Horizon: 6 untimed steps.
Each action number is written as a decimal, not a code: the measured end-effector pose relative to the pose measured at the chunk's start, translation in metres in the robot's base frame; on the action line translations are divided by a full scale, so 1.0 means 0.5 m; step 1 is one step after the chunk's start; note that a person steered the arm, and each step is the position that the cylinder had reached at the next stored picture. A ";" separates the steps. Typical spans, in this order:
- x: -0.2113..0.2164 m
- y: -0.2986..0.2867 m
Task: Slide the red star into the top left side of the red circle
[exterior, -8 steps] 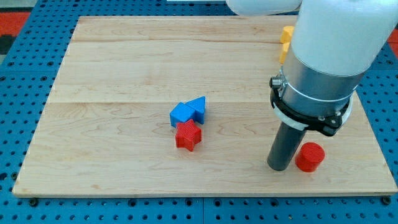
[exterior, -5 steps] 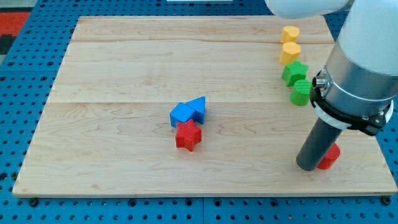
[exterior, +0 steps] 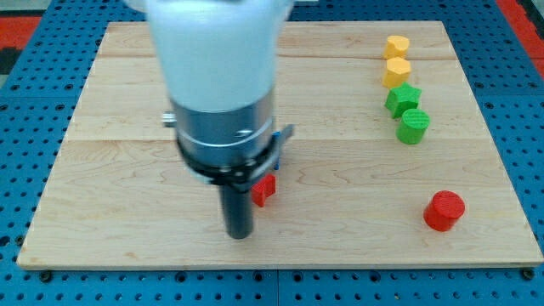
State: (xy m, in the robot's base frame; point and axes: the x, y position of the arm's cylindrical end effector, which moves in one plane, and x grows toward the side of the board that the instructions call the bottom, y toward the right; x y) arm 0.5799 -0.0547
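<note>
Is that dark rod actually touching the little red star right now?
Cannot tell. In the camera view my tip sits just left of the red star, but the rod hides the star's near edge, so no contact or gap shows.

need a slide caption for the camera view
My tip sits just left of the red star, far from the red circle.

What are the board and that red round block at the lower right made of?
The board looks like pale unvarnished wood: grain lines and plank seams show, finish matte. The red circle looks like matte plastic, possibly 3D-printed; faint ridges seem to show, but the picture is too small to confirm.
</note>
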 end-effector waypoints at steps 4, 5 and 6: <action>-0.098 -0.010; -0.109 0.129; -0.116 0.273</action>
State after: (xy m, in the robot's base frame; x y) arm 0.5218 0.0820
